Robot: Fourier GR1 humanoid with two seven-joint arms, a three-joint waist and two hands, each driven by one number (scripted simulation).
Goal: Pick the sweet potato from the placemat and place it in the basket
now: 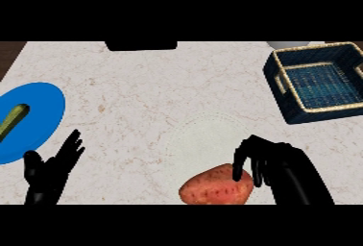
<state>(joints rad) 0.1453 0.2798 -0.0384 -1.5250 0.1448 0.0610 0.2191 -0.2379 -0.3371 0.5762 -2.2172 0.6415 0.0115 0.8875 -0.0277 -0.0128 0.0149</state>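
Pale marbled stone makes up the worktop [142,86], which fills nearly the whole head view. Nearest the lower edge, the reddish-orange sweet potato [215,187] is seen lying on the near part of a pale round placemat [205,139], whose outline is only faintly marked against the stone. The right hand [273,161] is placed just beside the sweet potato on its right, with fingers curled downward over its upper right end; contact with it appears to be made, though a full grasp cannot be confirmed. At the lower left, the left hand [50,168] is held open and at rest, fingers pointing up. Farther back on the left, a blue plate [42,120] is partly cut off by the edge, and a green vegetable [13,120] is laid on it. Farthest away, at the upper right, a dark blue basket [284,93] with a tan rim is set, well apart from the sweet potato.
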